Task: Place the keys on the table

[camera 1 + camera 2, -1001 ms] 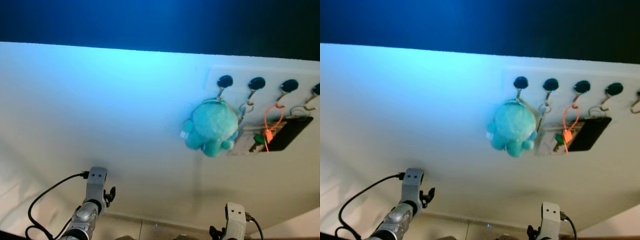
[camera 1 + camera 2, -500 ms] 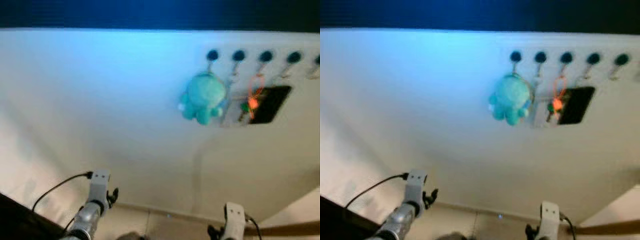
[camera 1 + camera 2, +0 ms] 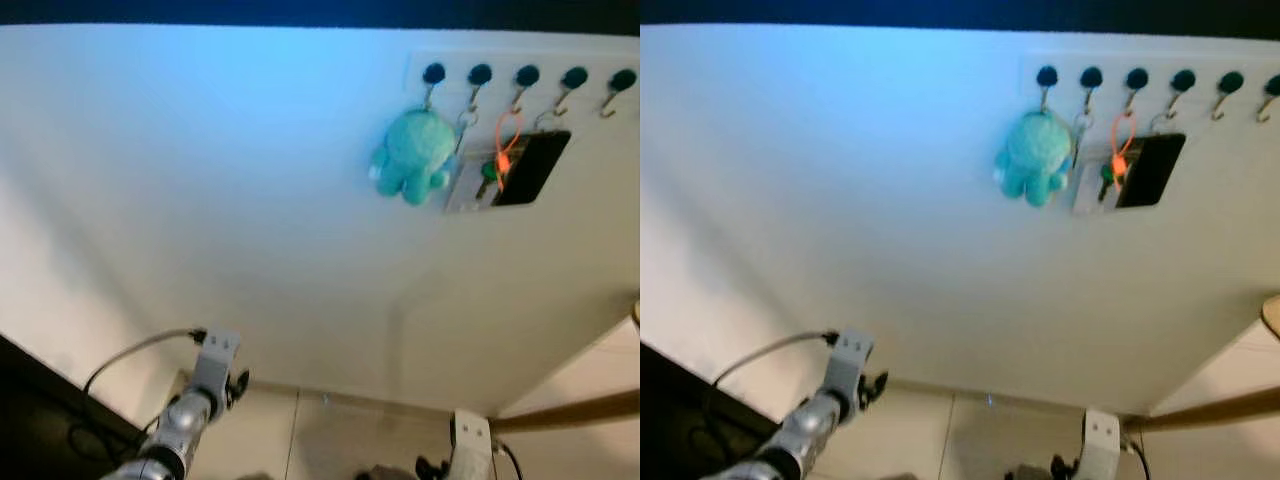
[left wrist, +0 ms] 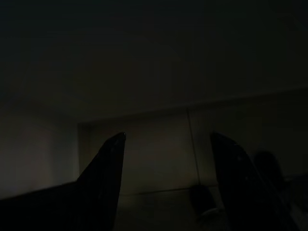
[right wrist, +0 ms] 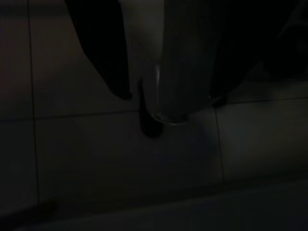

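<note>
Wall point(image 3: 250, 200) is plain white w/ bluish light in the upper part, dark band above it. Row of black hooks point(image 3: 480, 74) sits high on the right side. Keys point(image 3: 497, 165) hang there on an orange loop, just beside a teal plush toy point(image 3: 412, 155) and in front of a dark card point(image 3: 530, 168). Tiled floor point(image 3: 970, 430) meets the wall below. Both arms are low, near the floor. Left gripper point(image 4: 166, 144) has jaws wide apart, nothing between. Right gripper point(image 5: 168, 98) jaws also apart, over dark tiles.
</note>
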Robot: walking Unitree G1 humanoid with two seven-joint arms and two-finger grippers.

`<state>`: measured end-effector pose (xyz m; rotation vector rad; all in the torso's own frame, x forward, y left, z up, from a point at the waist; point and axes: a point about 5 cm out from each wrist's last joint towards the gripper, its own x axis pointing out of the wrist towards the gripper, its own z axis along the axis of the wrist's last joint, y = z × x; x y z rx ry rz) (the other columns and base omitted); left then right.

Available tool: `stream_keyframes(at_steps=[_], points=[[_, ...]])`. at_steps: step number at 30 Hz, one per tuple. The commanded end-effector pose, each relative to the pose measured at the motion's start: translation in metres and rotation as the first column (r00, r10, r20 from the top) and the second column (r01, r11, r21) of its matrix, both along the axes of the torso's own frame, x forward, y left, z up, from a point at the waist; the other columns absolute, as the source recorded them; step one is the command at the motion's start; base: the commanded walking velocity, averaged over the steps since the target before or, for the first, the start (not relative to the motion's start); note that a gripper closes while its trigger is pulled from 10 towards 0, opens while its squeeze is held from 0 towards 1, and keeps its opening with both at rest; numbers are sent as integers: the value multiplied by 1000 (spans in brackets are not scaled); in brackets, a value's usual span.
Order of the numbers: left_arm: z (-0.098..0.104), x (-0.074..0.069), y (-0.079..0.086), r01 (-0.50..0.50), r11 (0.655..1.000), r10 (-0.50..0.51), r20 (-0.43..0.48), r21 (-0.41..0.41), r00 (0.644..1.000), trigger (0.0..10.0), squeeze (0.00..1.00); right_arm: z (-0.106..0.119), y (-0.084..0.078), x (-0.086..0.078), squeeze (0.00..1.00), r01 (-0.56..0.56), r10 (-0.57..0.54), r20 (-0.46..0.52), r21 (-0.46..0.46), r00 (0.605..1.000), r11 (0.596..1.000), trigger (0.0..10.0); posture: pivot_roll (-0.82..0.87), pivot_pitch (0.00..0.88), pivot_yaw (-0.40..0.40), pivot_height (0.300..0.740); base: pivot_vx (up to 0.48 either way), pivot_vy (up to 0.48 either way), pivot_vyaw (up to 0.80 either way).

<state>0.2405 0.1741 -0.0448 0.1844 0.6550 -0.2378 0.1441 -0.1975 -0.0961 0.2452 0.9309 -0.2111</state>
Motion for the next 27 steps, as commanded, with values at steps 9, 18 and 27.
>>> stream_keyframes(at_steps=[9, 18, 27], points=[[-4, -4, -1, -23, 1000, 22, -21, -7, 1000, 10000, 0, 0, -4, -1, 0, 20, -20, -6, -5, 1000, 1000, 10000, 19, 58, 39, 740, 0, -160, 0], [-4, -5, 0, -14, 1000, 14, -22, 5, 1000, 10000, 0, 0, -3, 0, 0, 18, -18, -2, -4, 1000, 1000, 10000, 18, 57, 39, 740, 0, 0, 0], [-5, -6, 2, -13, 1000, 13, -27, 19, 1000, 10000, 0, 0, -2, -1, 0, 23, -23, 1, 9, 1000, 1000, 10000, 18, 56, 41, 740, 0, 0, -356]])
